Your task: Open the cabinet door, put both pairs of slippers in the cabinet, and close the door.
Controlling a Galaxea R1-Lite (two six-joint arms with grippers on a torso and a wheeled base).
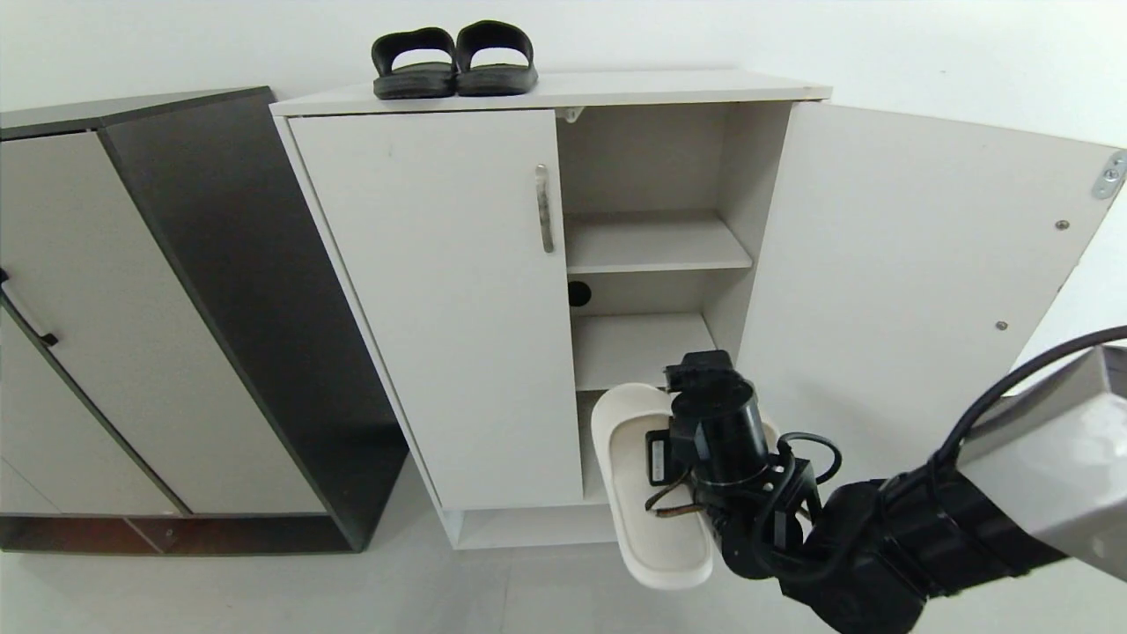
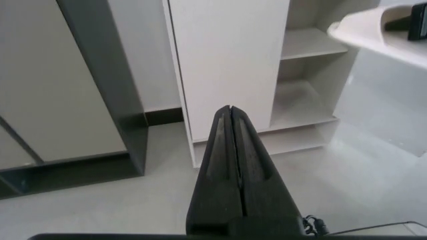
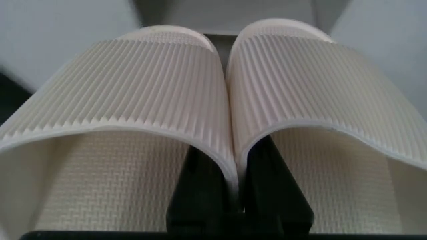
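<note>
The right tool (image 3: 233,183) grips the white slippers (image 1: 647,519) by their inner straps, just in front of the open cabinet (image 1: 440,299), while the left tool (image 2: 231,157) is fully closed.

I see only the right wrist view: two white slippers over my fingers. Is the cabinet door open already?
Observer: Yes, the right door is swung open; the left door is shut.
Operator: Where are my slippers now?
Observer: The white slippers hang low before the open side, not yet inside.
Operator: And the other pair?
Observer: The black slippers sit on top of the cabinet.
</note>
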